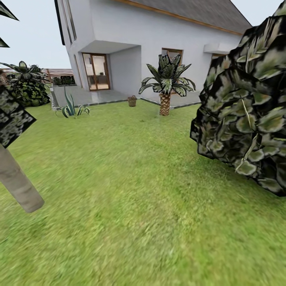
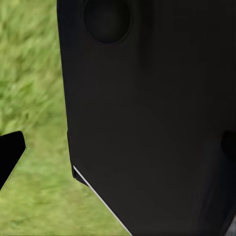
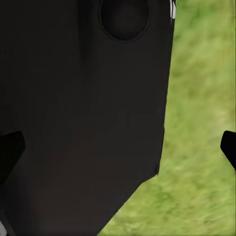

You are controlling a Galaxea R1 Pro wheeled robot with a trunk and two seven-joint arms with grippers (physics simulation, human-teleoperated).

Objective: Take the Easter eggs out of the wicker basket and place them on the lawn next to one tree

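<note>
The wicker basket (image 1: 132, 101) stands small and far off, at the far edge of the lawn (image 1: 131, 190) by the house terrace. The Easter eggs are too small to make out at this distance. A tree with a pale grey-beige trunk (image 1: 20, 184) and mottled leaf panels (image 1: 12, 117) leans in close at the left. In the left wrist view my left gripper (image 2: 118, 150) is open, its black fingertips (image 2: 10, 153) wide apart over grass, with the robot's dark body behind. In the right wrist view my right gripper (image 3: 118, 147) is likewise open and holds nothing.
A big dark leafy bush (image 1: 246, 111) crowds the right side. A palm (image 1: 166, 85) grows near the basket, and a spiky agave (image 1: 71, 108) and another bush (image 1: 28, 85) stand at the far left. The white house (image 1: 159, 35) and its paved terrace (image 1: 87, 96) close the background.
</note>
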